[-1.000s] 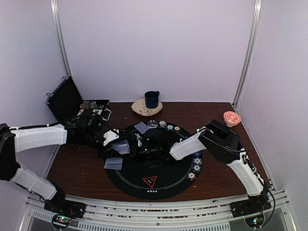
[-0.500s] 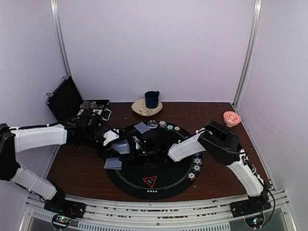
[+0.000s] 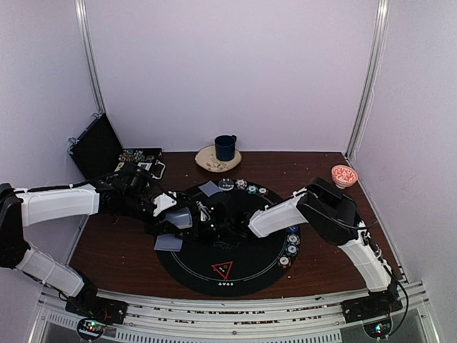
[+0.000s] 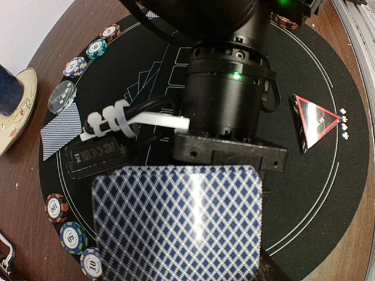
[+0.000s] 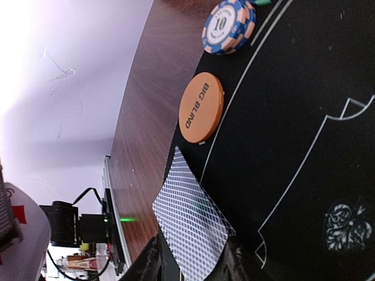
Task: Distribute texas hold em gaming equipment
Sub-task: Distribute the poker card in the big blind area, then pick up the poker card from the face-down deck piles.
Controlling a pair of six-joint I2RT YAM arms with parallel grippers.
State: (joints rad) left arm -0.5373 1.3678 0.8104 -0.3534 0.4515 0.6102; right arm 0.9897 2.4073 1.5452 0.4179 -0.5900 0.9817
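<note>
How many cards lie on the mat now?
2 cards: one at the mat's far edge, one overhanging its left edge. Arms may hide others; held deck not counted.

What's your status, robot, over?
Left gripper shut on card deck. Right gripper open over one card near orange button. Nothing blocking, over.

playing cards cropped below, mug cropped left

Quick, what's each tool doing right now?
Left tool: closed on blue-backed playing cards.
Right tool: fingers apart, one card between them; grip cannot be told.
</note>
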